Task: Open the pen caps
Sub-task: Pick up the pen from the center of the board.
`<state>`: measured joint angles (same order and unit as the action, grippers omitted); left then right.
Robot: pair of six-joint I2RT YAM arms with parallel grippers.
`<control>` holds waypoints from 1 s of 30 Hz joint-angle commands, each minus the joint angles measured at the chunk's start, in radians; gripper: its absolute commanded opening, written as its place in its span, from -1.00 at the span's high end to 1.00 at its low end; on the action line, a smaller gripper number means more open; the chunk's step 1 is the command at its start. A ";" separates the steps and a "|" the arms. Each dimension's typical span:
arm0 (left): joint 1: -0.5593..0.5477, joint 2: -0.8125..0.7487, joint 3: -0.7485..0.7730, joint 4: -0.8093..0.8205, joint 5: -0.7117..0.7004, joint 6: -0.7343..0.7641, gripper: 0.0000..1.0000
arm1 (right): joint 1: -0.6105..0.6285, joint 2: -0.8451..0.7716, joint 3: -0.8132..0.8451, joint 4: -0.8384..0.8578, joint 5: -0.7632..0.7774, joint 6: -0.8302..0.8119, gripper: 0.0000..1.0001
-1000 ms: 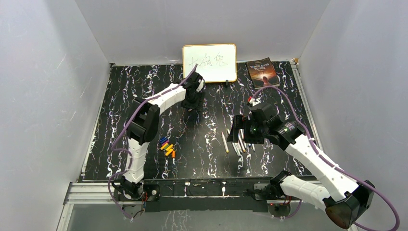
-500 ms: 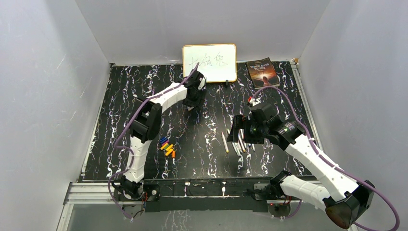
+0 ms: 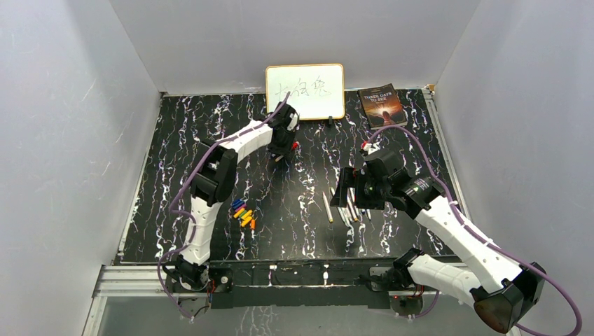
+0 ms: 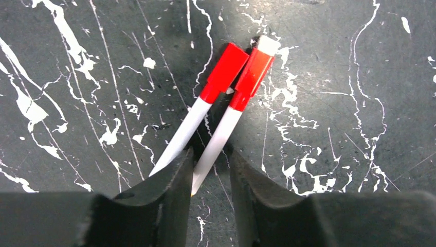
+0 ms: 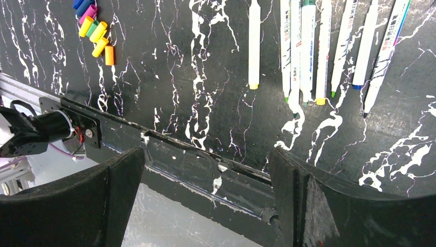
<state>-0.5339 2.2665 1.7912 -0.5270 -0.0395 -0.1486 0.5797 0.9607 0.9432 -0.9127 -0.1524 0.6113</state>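
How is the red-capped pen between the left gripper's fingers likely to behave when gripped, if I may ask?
The red-capped pen looks slim and rigid, probably light. Its round barrel may roll or slip as the left gripper closes, perhaps nudging the neighbouring pen beside it.

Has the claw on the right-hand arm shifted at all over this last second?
No. The right gripper hangs at the same spot over the row of pens, just as far from the book as before, with its jaws wide open.

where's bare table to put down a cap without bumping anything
Bare tabletop between the cap pile and the row of uncapped pens, and the far-left corner beside the whiteboard. Crowded at the pens under the right gripper.
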 commanded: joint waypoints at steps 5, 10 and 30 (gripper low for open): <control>-0.013 -0.050 -0.123 0.013 0.057 -0.034 0.65 | -0.003 -0.015 -0.010 0.053 0.004 0.011 -0.78; -0.017 -0.137 -0.226 0.028 0.084 -0.088 0.78 | -0.003 0.002 -0.018 0.076 0.000 0.011 -0.78; -0.021 -0.650 -0.649 0.199 0.466 -0.185 0.73 | -0.003 0.185 0.036 0.238 -0.080 0.090 -0.76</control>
<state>-0.5556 1.6806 1.1488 -0.3538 0.3168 -0.3176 0.5797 1.1301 0.9310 -0.7681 -0.2062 0.6689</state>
